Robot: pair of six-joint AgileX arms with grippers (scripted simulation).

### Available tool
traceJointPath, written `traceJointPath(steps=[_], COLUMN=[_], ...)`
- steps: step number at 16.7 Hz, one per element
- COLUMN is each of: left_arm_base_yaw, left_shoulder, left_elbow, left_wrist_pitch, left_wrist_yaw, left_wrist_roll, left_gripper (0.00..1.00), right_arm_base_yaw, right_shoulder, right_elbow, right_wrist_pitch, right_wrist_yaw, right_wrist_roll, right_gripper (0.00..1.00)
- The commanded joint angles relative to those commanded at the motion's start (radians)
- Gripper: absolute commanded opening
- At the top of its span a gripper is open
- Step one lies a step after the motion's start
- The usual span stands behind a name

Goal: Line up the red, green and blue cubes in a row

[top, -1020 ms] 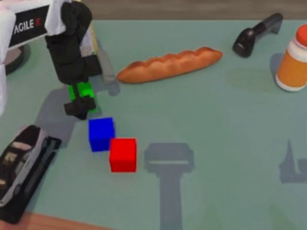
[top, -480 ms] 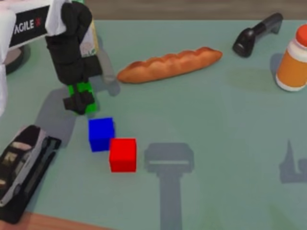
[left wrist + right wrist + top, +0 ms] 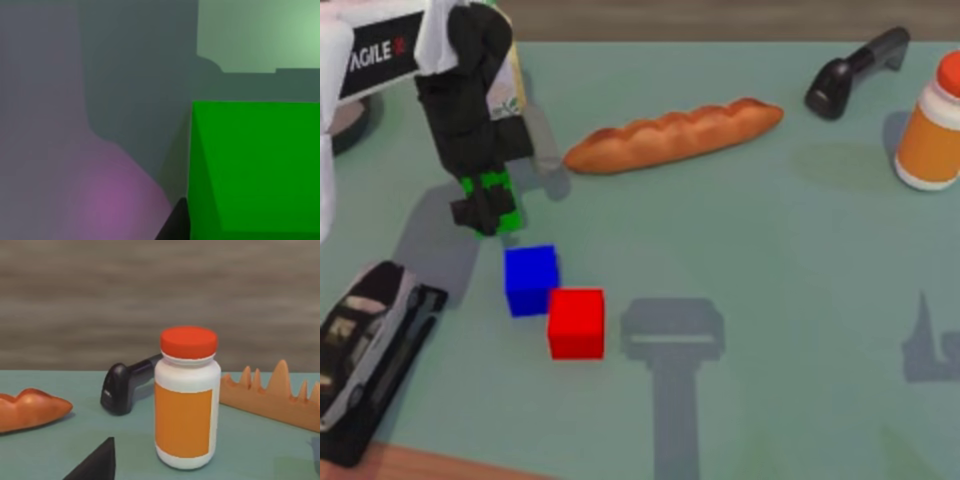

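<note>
Left gripper (image 3: 486,207) clamped on green cube (image 3: 496,190), held just behind blue cube (image 3: 531,279) | red cube (image 3: 576,322) touches blue's corner, diagonal | cubes look rigid, light, smooth: pinch opposite flat faces, mid-height | right gripper: out of top view, jaw state can't tell

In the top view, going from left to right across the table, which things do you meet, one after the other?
Stapler → green cube in the left end effector → blue cube → red cube → baguette → scanner → orange bottle.
</note>
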Motion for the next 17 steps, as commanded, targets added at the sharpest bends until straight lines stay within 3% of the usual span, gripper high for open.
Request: traceJointPath(steps=[9,17], left_arm_base_yaw=[0.001,0.021], left_shoulder=[-0.005,-0.051], left_elbow=[0.016,0.192], left_wrist_pitch=[-0.019,-0.243], left_wrist_yaw=[0.000,0.000], left_wrist_roll=[0.003,-0.001], left_gripper=[0.00,0.00], right_arm_base_yaw=[0.000,0.000], right_shoulder=[0.000,0.000], right_elbow=[0.000,0.000], right_wrist_pitch=[0.000,0.000], right_wrist_yaw=[0.000,0.000], right_wrist_roll=[0.000,0.000], right_gripper=[1.00,1.00])
